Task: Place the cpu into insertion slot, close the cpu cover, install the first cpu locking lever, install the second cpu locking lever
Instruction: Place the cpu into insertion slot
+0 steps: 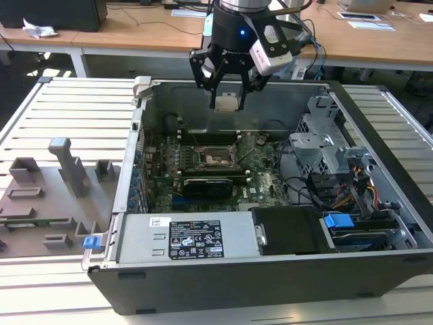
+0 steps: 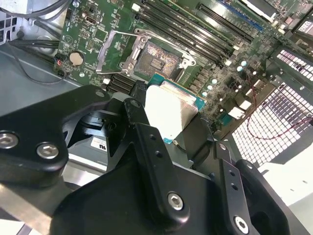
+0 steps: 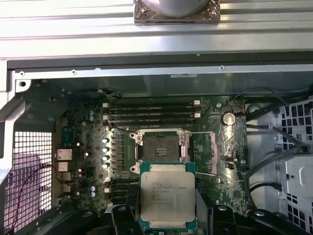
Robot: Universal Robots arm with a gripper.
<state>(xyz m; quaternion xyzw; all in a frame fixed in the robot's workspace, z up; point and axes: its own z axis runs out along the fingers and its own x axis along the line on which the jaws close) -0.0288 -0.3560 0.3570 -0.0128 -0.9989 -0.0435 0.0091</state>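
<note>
The gripper (image 1: 226,95) hung over the open computer case (image 1: 203,271) on the tabletop (image 1: 74,115), near the case's far wall in the exterior view. Its fingers were clamped on two opposite edges of the cpu (image 1: 226,103), which was held flat and well clear of the motherboard (image 1: 203,193). In the first wrist view the cpu (image 3: 167,199) showed its silvery top with the green rim around it, between the two black fingers (image 3: 122,218).

The insertion slot (image 3: 160,147) was empty, its dark grey contact field bare inside the silvery frame. The cpu cover (image 3: 210,154) was swung open and lay to the side of the slot, between it and the round coin battery (image 3: 228,117). In the second wrist view the cover (image 2: 119,49) showed as a silvery frame tilted away from the slot (image 2: 159,61).

The slot lay below the held cpu and a little off to one side, not straight under it. In the first wrist view it sat between the cpu and the memory slots (image 3: 151,112), and in the exterior view it (image 1: 218,159) lay lower and nearer the camera than the gripper. The cpu's edges ran close to parallel with the slot's frame, so little turning seemed called for. Judged from this, placing had not yet been done and the cover and levers were still open.
</note>
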